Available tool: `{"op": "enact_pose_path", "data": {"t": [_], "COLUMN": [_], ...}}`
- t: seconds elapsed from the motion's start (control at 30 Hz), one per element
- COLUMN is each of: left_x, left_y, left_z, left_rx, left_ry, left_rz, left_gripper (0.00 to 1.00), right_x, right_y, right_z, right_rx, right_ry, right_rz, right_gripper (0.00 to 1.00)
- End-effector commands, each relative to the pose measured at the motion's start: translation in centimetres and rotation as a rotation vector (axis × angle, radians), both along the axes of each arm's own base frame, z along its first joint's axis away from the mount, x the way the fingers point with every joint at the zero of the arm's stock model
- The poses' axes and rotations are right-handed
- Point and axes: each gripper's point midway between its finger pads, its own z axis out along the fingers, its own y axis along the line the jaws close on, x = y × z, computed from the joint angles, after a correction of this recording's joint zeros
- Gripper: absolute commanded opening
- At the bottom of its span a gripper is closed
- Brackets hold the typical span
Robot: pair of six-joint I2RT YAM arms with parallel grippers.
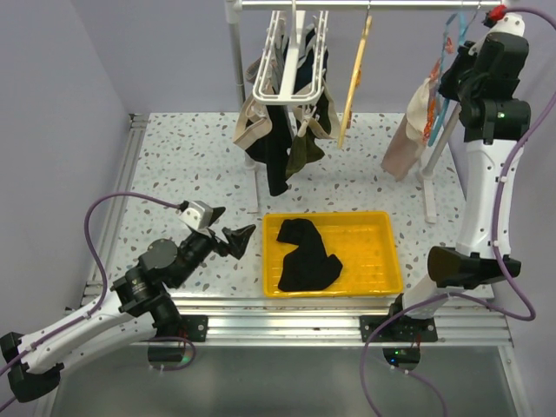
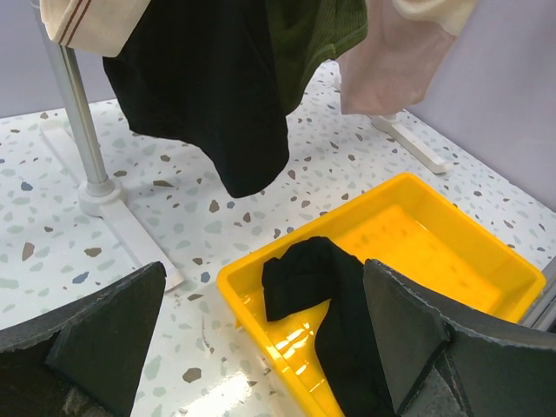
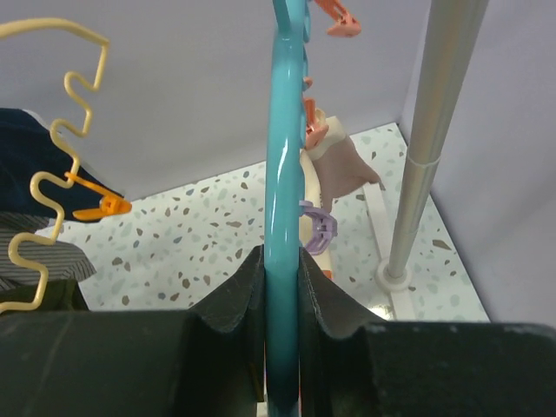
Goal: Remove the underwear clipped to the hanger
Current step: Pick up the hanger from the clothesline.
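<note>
Right wrist view shows the right gripper [image 3: 282, 261] clamped, both fingers flat, on the glossy teal plastic hanger [image 3: 282, 156], from which a pale pink-beige cloth garment [image 3: 340, 165] hangs by salmon plastic pegs [image 3: 343, 22] beside the grey metal rack pole [image 3: 426, 130]. The step in hand appears to be steadying that hanger. Done well, the hold would be firm and level so the hanger neither swings nor slips off the rail, and the garment would be drawn straight down out of its pegs. The left gripper [image 2: 265, 278] stands wide open and empty, well above the speckled table [image 1: 191, 156] beside the shallow yellow plastic tray [image 1: 330, 215], where 1 crumpled black garment [image 1: 306, 258] already lies. More underwear dangles limp from the white plastic clip hanger [image 1: 287, 61] near the rail's left end: a long black piece [image 1: 276, 165], an olive piece [image 1: 301, 155] and a beige piece [image 1: 248, 130].
</note>
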Motion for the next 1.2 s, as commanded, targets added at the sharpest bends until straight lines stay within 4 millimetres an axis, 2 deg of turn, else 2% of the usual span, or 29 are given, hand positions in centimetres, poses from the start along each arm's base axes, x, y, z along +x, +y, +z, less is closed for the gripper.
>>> {"op": "enact_pose_path", "data": {"t": [0.0,0.1,0.13,0.17,0.2,0.23,0.27,0.37,0.4,0.43,0.6,0.77,0.8,0.83,0.9,1.0,1.03,1.07,1.17], "left_x": [0.0,0.0,0.0,0.0,0.0,0.0,0.0,-0.1,-0.1,-0.1,-0.1,-0.1,-0.2,-0.1,-0.1,-0.1,0.0,0.0,0.1], "left_y": [0.1,0.1,0.1,0.1,0.1,0.2,0.1,0.1,0.0,0.0,-0.2,-0.3,-0.3,-0.2,-0.1,0.0,0.0,0.0,0.0], "left_z": [1.1,1.2,1.4,1.4,1.4,1.4,1.4,1.4,1.4,1.5,1.8,1.9,1.8,1.9,2.1,2.3,2.3,2.4,2.6], "left_rx": [-0.037,-0.036,-0.039,-0.04,-0.039,-0.04,-0.04,-0.038,-0.038,-0.04,-0.04,-0.043,-0.047,-0.048,-0.055,-0.059,-0.06,-0.06,-0.059], "left_ry": [-0.022,-0.026,-0.03,-0.029,-0.031,-0.031,-0.029,-0.03,-0.03,-0.033,-0.04,-0.036,-0.033,-0.034,-0.036,-0.039,-0.039,-0.041,-0.045], "left_rz": [0.004,0.004,0.004,0.004,0.004,0.004,0.004,-0.002,-0.004,-0.005,-0.011,-0.016,-0.016,-0.013,-0.009,-0.003,0.0,0.002,0.005], "left_gripper": [1.0,1.0,1.0,1.0,1.0,1.0,1.0,1.0,1.0,1.0,1.0,1.0,1.0,1.0,1.0,1.0,1.0,1.0,1.0], "right_x": [-0.3,-0.9,-0.7,-1.8,-2.0,-1.8,-2.4,-2.5,-2.9,-2.9,-3.7,-4.7,-4.7,-5.5,-5.9,-7.8,-7.9,-9.0,-10.2], "right_y": [0.2,0.7,0.8,1.0,1.3,1.4,1.5,1.6,1.7,2.0,2.1,2.8,2.8,3.0,3.1,3.8,3.9,4.0,4.4], "right_z": [4.8,7.4,6.9,8.2,9.6,8.9,9.5,9.3,10.0,9.7,11.0,10.7,10.1,10.4,9.2,8.9,7.9,8.1,6.7], "right_rx": [-0.013,-0.028,-0.031,-0.053,-0.068,-0.072,-0.083,-0.093,-0.099,-0.099,-0.122,-0.127,-0.123,-0.128,-0.137,-0.183,-0.186,-0.202,-0.197], "right_ry": [-0.145,-0.234,-0.232,-0.277,-0.343,-0.336,-0.354,-0.353,-0.38,-0.382,-0.423,-0.419,-0.407,-0.414,-0.38,-0.376,-0.355,-0.364,-0.327], "right_rz": [0.048,0.095,0.106,0.113,0.134,0.141,0.146,0.156,0.16,0.172,0.181,0.214,0.217,0.222,0.235,0.27,0.28,0.285,0.305], "right_gripper": [0.0,0.0,0.0,0.0,0.0,0.0,0.0,0.0,0.0,0.0,0.0,0.0,0.0,0.0,0.0,0.0,0.0,0.0,0.0]}}
